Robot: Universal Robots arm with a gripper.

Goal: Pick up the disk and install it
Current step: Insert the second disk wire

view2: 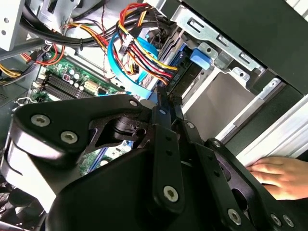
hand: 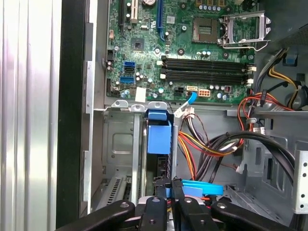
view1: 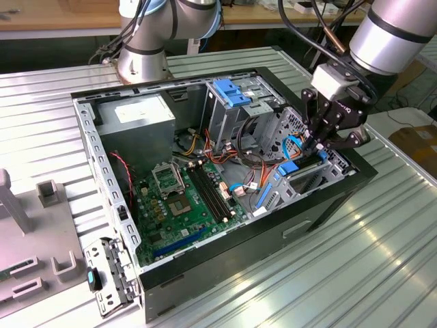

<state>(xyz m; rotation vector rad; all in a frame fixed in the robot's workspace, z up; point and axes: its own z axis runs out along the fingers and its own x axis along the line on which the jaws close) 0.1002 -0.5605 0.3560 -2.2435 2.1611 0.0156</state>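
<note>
Gripping one disk (hand: pixel 159 139), two fingers (hand: pixel 163 185)

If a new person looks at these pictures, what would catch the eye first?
Probably the open computer case lying on the ribbed metal table, with its green motherboard exposed. Next, the gripper reaching down into the drive bay at the exterior view's right, its fingers pressed together among blue carrier parts and coloured cables. A person's hand rests by the case in the second wrist view.
</note>
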